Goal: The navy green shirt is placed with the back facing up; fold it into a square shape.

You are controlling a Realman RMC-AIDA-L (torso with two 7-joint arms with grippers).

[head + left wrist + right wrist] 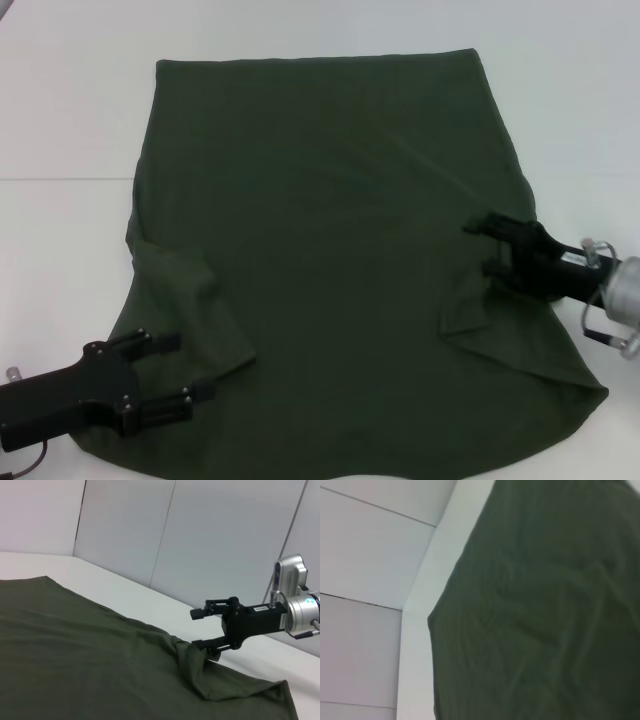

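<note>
A: How will the shirt (330,250) handle, spread on the desk (60,120)?
B: Soft, light, limp; I'd pinch its folded side edges.
A: The arms?
B: Left gripper (168,372) low at the near-left sleeve, jaws apart. Right gripper (483,247) reaches in over the right fold, jaws apart.

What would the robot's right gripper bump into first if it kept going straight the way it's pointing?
Probably the navy green shirt. The right gripper points toward the shirt's middle with its jaws open, low over the folded-in sleeve. Its height is hard to judge, so it might skim above the cloth.
</note>
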